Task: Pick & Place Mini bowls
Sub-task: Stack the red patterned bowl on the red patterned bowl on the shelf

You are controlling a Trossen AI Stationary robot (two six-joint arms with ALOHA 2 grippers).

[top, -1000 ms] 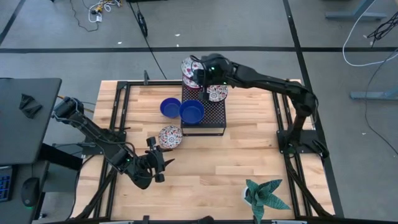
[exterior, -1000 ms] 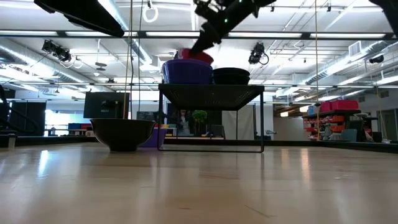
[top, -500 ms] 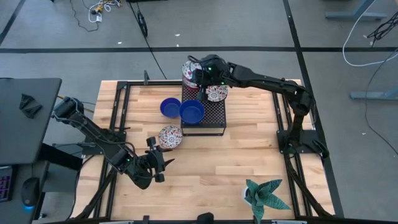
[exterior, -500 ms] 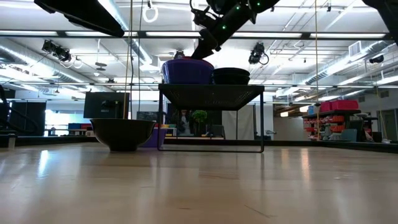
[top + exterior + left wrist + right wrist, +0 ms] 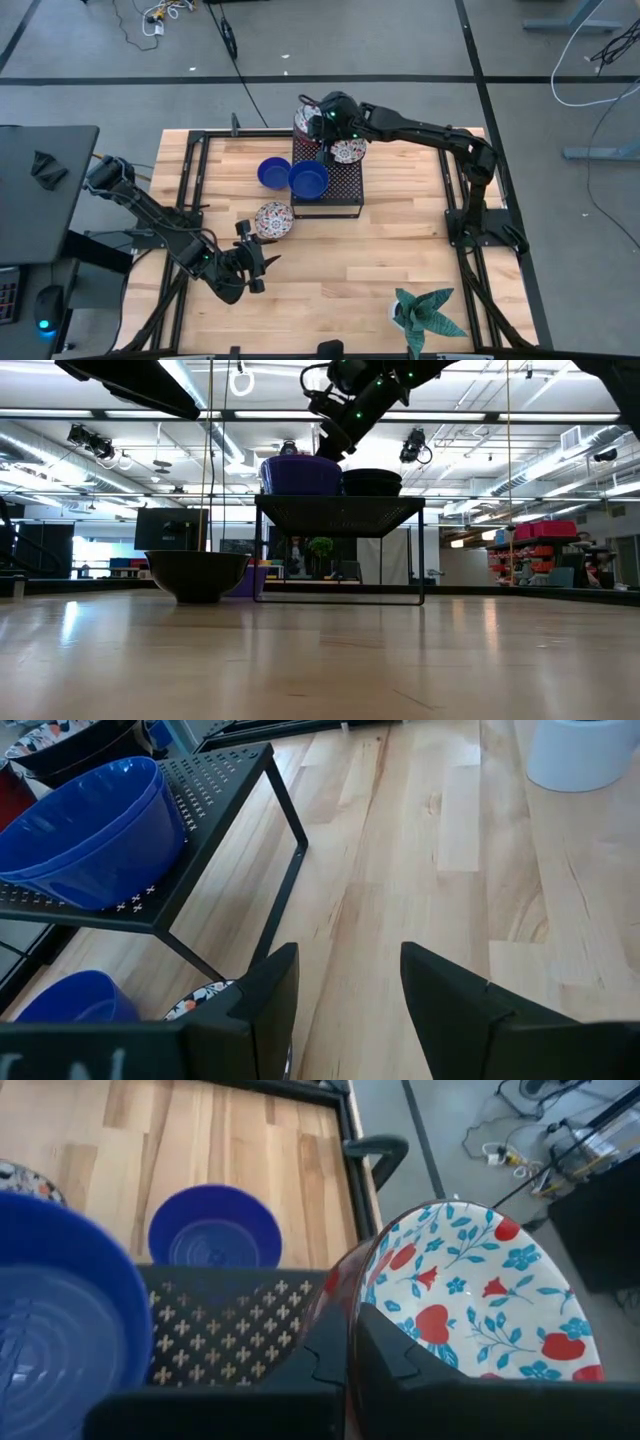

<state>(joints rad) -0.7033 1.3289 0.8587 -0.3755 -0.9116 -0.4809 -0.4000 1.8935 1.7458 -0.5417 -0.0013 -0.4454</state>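
floral bowl (image 5: 470, 1295) tipped on edge, right claw (image 5: 352, 1342) pinching rim

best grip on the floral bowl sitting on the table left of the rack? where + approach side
Floral bowl stands upright, mouth open, apart from the rack. Likely best: pinch the thin rim, one finger inside and one outside, descending from above on its near side, where the open left pincer already waits. The body looks too wide to span.
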